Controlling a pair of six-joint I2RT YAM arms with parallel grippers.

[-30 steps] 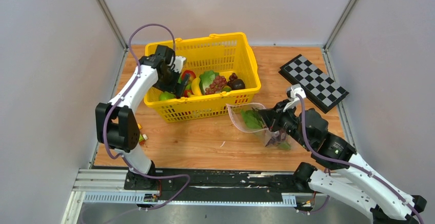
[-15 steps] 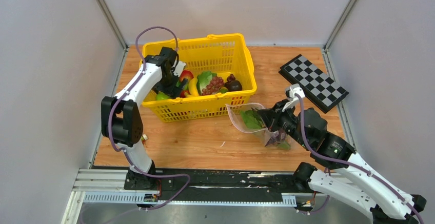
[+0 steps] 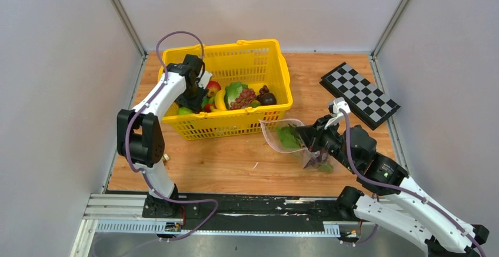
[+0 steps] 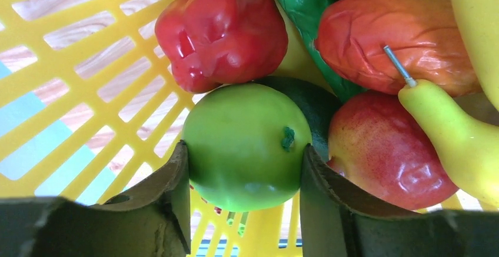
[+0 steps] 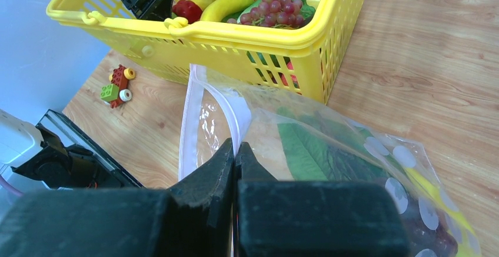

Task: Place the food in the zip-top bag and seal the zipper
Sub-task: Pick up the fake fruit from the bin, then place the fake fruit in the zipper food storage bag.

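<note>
In the left wrist view a green apple [image 4: 244, 145] sits between the fingers of my left gripper [image 4: 244, 154], both pads touching its sides. It lies in the yellow basket [image 3: 259, 44] among other food: a red pepper [image 4: 223, 27], a red apple [image 4: 382, 151], a banana [image 3: 220, 99] and grapes [image 3: 246, 96]. My right gripper [image 5: 235, 148] is shut on the zipper [image 5: 188, 122] strip of the zip-top bag [image 5: 353, 145], holding its mouth up and open toward the basket. Leafy greens [image 5: 306, 151] and darker food lie inside the bag [image 3: 288, 139].
A black-and-white checkerboard [image 3: 359, 95] lies at the back right. A small toy-brick piece [image 5: 116, 84] sits on the wood near the left arm's base. The basket wall stands close to the bag's mouth.
The left gripper dipped deeper into the basket's left end and its fingers closed in from wide open onto the green apple. The basket shifted slightly. The right arm and bag stayed put.
</note>
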